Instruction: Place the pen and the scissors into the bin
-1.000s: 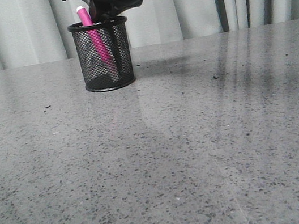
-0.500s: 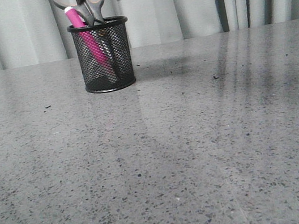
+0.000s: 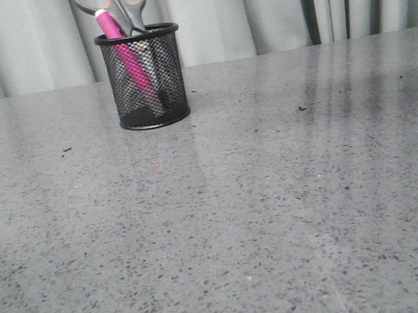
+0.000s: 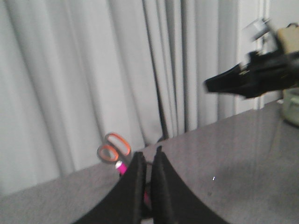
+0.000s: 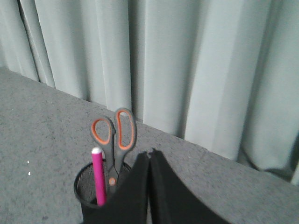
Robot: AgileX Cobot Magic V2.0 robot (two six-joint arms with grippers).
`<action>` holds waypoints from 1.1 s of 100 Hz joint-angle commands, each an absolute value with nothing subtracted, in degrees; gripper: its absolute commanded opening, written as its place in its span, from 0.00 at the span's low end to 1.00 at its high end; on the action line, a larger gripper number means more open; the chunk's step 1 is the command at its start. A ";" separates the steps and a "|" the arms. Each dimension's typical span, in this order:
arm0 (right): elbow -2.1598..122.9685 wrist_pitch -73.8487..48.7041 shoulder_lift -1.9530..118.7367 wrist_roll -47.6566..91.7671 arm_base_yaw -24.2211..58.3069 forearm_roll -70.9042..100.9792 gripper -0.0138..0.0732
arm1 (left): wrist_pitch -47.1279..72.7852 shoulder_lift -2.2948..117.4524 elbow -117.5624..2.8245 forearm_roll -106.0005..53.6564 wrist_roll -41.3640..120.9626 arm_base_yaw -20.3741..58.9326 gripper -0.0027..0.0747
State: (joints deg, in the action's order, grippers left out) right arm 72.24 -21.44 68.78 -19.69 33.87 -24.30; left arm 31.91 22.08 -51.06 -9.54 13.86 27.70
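I see the scissors (image 5: 114, 140) and pen (image 5: 97, 175) standing in the bin (image 5: 84, 189), well away from my right tool (image 5: 149, 156), fingers together, holding nothing. My left tool (image 4: 145, 156) is likewise closed, further off.

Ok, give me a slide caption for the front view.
Pen and scissors standing in the bin on the table.

You see soft, even light on the polished grey speckled stone table (image 3: 283, 216), which mirrors the pale pleated curtain (image 3: 271, 1) as faint streaks. The left wrist view is blurred; the others stay fairly sharp.
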 commanded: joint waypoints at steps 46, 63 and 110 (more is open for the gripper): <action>29.43 -24.74 10.51 -16.56 33.92 -26.17 0.07 | 32.27 8.87 -32.29 -7.98 9.46 26.64 0.01; 25.32 -24.48 1.21 -16.46 33.92 -27.16 0.07 | 32.27 8.87 -31.69 -7.98 9.46 26.64 0.01; 24.90 -24.08 -1.24 -16.46 33.92 -27.16 0.07 | 32.27 8.87 -31.69 -7.98 9.46 26.64 0.01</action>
